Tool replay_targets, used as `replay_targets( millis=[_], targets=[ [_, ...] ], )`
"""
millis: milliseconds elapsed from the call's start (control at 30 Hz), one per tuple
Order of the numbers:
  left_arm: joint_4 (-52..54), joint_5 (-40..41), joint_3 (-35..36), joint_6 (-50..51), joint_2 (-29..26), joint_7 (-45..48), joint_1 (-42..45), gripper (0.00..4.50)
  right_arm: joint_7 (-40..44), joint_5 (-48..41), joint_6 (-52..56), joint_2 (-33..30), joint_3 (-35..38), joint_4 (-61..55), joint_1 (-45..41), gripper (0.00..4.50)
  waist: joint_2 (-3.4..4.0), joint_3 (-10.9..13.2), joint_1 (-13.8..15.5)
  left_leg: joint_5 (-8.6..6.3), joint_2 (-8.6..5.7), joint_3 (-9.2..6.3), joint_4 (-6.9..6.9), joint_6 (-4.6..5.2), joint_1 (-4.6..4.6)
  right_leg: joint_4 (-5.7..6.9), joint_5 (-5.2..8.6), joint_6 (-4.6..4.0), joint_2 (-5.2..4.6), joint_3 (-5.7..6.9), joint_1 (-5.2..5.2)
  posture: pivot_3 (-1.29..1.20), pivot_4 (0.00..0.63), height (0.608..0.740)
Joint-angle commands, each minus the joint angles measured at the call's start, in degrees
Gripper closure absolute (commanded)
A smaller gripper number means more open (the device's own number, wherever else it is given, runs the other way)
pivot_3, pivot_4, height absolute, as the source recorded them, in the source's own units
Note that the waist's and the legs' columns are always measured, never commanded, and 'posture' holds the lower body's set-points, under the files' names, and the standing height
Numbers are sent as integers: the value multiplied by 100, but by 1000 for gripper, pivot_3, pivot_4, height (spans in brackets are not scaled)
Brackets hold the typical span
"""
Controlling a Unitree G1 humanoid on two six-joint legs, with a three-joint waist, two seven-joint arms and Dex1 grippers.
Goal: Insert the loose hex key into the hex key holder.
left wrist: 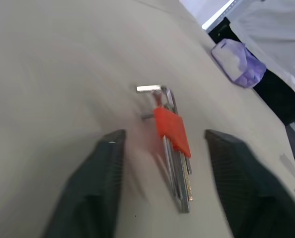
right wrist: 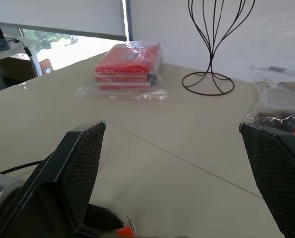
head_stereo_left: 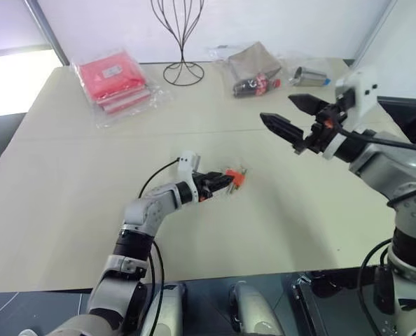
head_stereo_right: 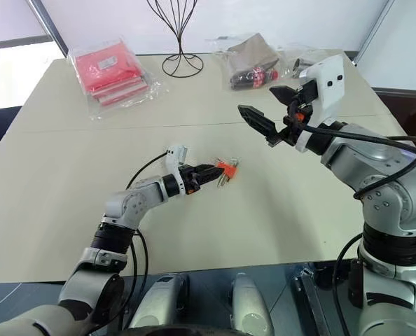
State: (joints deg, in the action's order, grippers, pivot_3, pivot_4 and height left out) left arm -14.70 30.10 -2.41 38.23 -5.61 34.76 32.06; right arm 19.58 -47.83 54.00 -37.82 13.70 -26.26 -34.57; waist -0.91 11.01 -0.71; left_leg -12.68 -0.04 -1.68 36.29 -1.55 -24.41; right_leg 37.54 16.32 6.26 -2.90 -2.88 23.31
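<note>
One small orange hex key holder (left wrist: 172, 130), silver keys protruding, lying flat on table (left wrist: 48, 74)

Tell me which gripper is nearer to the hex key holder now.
The left. The left gripper is open right at the hex key holder, its fingers on either side of it. The right gripper is open, raised above the table further away.

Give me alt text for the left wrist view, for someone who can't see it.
An orange hex key holder with several metal keys in it lies on a beige table, between the two open black fingers of the left gripper, which touch nothing. A purple pack sits at the table's far edge.
</note>
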Motion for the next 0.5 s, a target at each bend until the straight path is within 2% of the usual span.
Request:
replay_targets(
  millis=[33, 333, 400, 500],
  targets=[
    [54, -44, 236, -56, -76, -127, 2, 75, 43, 35, -190, 16, 63, -83, -143, 0, 1, -1, -1, 0, 0, -1, 0, 0, 2, 0, 0, 0, 0, 0, -3, 0, 150, 740],
    [239, -177, 852, -407, -934, -187, 193, 75, 215, 173, -245, -35, -40, 3, -152, 0, 1, -1, -5, 0, 5, -1, -2, 0, 3, 2, -1, -2, 6, 0, 0, 0, 150, 740],
    [421, -175, 847, -355, -1213, -1, 191, 75, 408, 282, -220, -228, -122, 27, -121, 0, 1, -1, 20, 0, 3, -1, -1, 0, 1, 1, -1, -2, 0, 2, -1, 0, 150, 740],
    [753, -212, 759, -354, -1639, 332, 178, 75, 1079, 557, -267, -893, -397, -25, 142, 0, 0, 0, 24, 0, 1, -1, 2, 0, -4, -4, -1, -1, -11, 3, -1, 0, 150, 740]
  ],
)
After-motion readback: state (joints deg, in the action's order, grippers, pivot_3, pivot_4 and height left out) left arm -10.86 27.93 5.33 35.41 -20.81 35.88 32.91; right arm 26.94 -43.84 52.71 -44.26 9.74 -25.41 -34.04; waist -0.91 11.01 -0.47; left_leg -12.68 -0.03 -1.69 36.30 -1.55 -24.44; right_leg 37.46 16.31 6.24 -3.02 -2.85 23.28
